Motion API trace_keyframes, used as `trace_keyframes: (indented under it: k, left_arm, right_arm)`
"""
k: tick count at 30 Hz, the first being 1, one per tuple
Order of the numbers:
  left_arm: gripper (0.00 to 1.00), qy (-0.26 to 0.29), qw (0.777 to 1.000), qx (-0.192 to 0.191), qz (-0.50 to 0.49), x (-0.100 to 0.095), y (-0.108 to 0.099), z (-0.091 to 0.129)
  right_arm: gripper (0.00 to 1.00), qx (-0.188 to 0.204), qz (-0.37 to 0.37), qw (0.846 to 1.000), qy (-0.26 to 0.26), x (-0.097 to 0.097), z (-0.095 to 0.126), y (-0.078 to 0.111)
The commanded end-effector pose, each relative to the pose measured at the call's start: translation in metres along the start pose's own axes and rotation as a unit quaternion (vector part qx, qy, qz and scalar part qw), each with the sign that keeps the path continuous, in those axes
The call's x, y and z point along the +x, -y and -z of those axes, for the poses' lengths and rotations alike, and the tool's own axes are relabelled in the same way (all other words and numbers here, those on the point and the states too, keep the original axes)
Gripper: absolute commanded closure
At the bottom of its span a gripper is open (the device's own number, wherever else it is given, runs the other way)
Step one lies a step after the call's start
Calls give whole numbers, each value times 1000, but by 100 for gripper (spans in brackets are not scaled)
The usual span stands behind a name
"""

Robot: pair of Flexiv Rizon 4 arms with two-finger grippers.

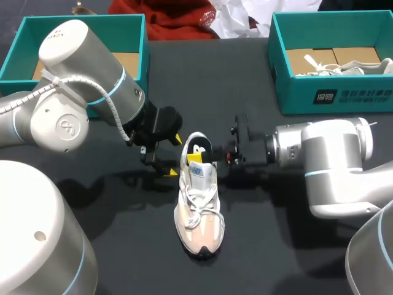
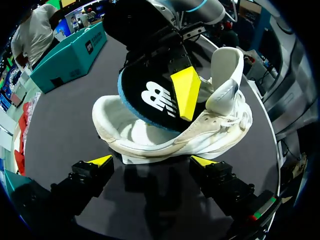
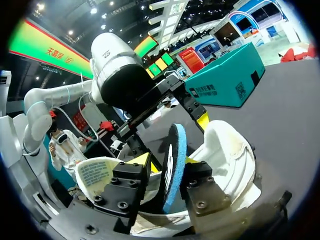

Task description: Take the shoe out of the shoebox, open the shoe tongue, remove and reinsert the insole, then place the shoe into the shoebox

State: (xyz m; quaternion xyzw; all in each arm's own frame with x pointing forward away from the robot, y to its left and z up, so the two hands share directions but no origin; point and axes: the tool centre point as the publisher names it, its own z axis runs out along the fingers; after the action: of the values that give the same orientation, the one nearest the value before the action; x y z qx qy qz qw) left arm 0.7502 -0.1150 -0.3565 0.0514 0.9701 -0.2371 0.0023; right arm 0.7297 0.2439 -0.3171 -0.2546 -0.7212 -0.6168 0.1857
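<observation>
A white sneaker (image 1: pixel 198 209) with a peach toe lies mid-table, toe toward the front edge, tongue (image 2: pixel 225 65) pulled up. A black insole (image 1: pixel 198 149) with a blue rim stands on edge out of the heel opening. My right gripper (image 1: pixel 209 157) comes in from the right. In the right wrist view the insole (image 3: pixel 172 160) stands between that gripper's (image 3: pixel 167 162) parted fingers, with a small gap on one side. One of its yellow fingertips (image 2: pixel 186 92) lies against the insole's black face (image 2: pixel 150 95). My left gripper (image 1: pixel 174 155) is open just left of the heel, facing the shoe's side (image 2: pixel 175 140).
An open teal shoebox (image 1: pixel 80 21) stands at the back left behind my left arm. A second teal box (image 1: pixel 331 92) at the back right holds another white shoe (image 1: pixel 362 66). Red cloth (image 1: pixel 166 15) and white paper lie at the far edge.
</observation>
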Motion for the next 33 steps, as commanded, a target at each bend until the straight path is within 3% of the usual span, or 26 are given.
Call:
trace_keyframes:
  k: [1, 7, 8, 9, 10, 16, 24, 30, 31, 33]
  left_arm:
    - [0, 0, 1000, 0, 0, 0, 0, -1]
    - [0, 0, 1000, 0, 0, 0, 0, -1]
    - [0, 0, 1000, 0, 0, 0, 0, -1]
    - [0, 0, 1000, 0, 0, 0, 0, -1]
    - [0, 0, 1000, 0, 0, 0, 0, -1]
    - [0, 0, 1000, 0, 0, 0, 0, -1]
    - [0, 0, 1000, 0, 0, 0, 0, -1]
    - [0, 0, 1000, 0, 0, 0, 0, -1]
    - [0, 0, 1000, 0, 0, 0, 0, -1]
    - [0, 0, 1000, 0, 0, 0, 0, -1]
  right_arm:
    - [60, 12, 9, 1000, 10, 6, 2, -13]
    - [68, 21, 29, 999, 22, 2, 7, -29]
    - [78, 21, 29, 999, 22, 0, 8, -30]
    - [95, 22, 29, 999, 23, -2, 8, -31]
    - [100, 21, 28, 999, 23, -3, 8, -31]
    - [100, 24, 5, 1000, 9, -10, 1, -17]
    - [100, 27, -36, 999, 0, -3, -6, 9]
    - [100, 27, -30, 999, 8, 0, -5, 9]
    - [86, 28, -24, 999, 8, 1, -5, 7]
    - [74, 30, -14, 999, 12, 2, -5, 1]
